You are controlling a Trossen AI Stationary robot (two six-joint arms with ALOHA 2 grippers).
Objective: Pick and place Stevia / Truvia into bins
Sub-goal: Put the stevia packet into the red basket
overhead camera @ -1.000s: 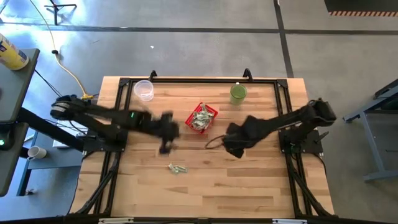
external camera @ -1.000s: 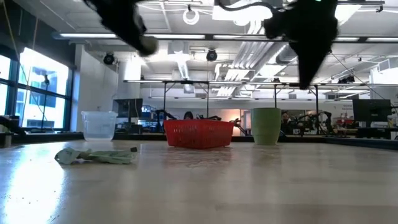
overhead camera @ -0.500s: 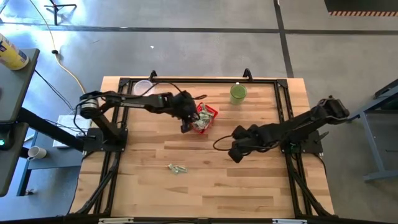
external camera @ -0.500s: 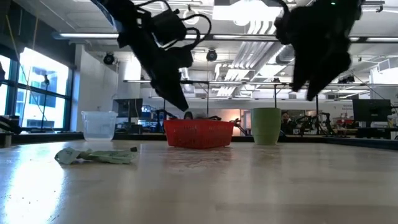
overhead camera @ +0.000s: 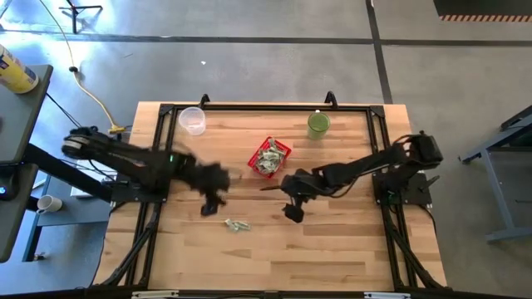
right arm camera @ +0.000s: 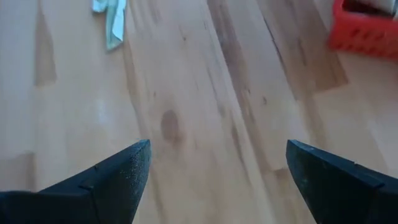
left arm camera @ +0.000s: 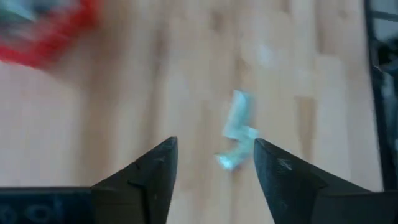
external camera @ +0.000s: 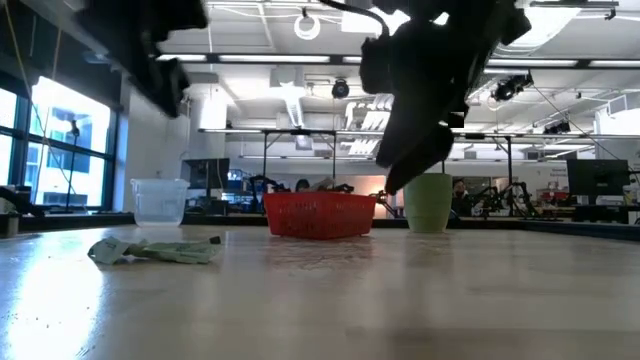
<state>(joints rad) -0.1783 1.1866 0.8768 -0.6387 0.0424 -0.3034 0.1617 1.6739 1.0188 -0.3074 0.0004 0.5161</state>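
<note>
The red basket (overhead camera: 269, 158) stands on the table's middle toward the far side, with several pale green and white sachets inside. A few loose sachets (overhead camera: 237, 224) lie flat on the wood nearer the front edge; they also show in my left wrist view (left arm camera: 239, 127) and my right wrist view (right arm camera: 111, 18). My left gripper (overhead camera: 208, 206) hovers open to the left of the loose sachets, with nothing between its fingers (left arm camera: 214, 144). My right gripper (overhead camera: 293, 213) hovers open to their right, pointing down at a slant, also empty (right arm camera: 219, 146).
A clear plastic cup (overhead camera: 193, 120) stands at the far left and a green cup (overhead camera: 318, 124) at the far right of the table. A black frame (overhead camera: 249, 105) runs along the table's edges. Bare wood lies along the near side.
My left gripper swung to the red basket's left side, then came back toward the table's near left, and now hangs beside the loose sachets. My right gripper has sunk, tipped downward and moved left toward the loose sachets. The loose sachets and basket have kept still.
</note>
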